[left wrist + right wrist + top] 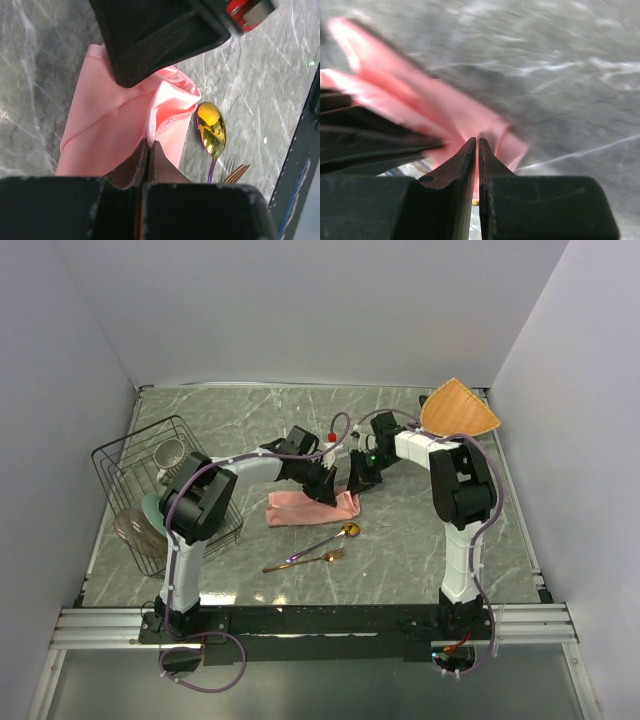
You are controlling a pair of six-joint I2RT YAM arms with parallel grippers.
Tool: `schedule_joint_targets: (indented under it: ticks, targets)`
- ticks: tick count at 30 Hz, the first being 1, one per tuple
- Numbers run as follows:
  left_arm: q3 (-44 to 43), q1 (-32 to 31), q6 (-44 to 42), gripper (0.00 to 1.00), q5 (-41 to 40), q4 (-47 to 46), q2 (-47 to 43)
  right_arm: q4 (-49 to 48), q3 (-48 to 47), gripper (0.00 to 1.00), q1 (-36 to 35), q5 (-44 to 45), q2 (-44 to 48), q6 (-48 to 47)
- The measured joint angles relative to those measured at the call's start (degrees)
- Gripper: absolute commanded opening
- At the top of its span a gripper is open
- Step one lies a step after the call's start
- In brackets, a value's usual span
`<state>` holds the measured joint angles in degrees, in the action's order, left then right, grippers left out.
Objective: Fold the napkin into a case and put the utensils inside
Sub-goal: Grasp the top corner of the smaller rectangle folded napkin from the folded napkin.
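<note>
Nearest our bases, the gold fork (300, 562) and the purple-handled spoon (325, 543) lie bare on the marble table (430, 530), touching neither claw, so we judge that loading them has not begun. Just beyond them the napkin (300, 510) lies as a rumpled folded band, not a neat pocket, and we judge the folding about partway done. Both claws meet at its right end. Our left claw (148, 145) is pressed together on a raised pleat of the pink cloth, with the spoon's bowl just beside that corner. Our right claw (477, 142) is all but closed, with a sliver of pink between its tips. That view is blurred, yet the cloth looks pinched. Farther back, the woven mat (458, 410) lies well apart.
</note>
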<state>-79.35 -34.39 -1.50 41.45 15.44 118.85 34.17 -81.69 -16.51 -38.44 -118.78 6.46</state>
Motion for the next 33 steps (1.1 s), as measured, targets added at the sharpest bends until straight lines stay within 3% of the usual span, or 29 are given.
schedule_joint_targets:
  ticks: [14, 22, 33]
  targets:
    - [3.9, -0.1, 11.7, 0.01, -1.2, -3.2, -1.4, 1.6, -0.8, 0.15, -0.2, 0.6, -1.8, -2.1]
    - [4.5, 0.1, 18.1, 0.01, -0.4, -2.7, -1.3, 1.4, -0.7, 0.22, -0.8, 0.6, -1.2, -3.4]
    - [5.1, 1.8, 24.6, 0.01, 2.9, -2.3, 0.9, -1.7, 4.1, 0.26, -3.8, 4.6, 8.3, -9.4]
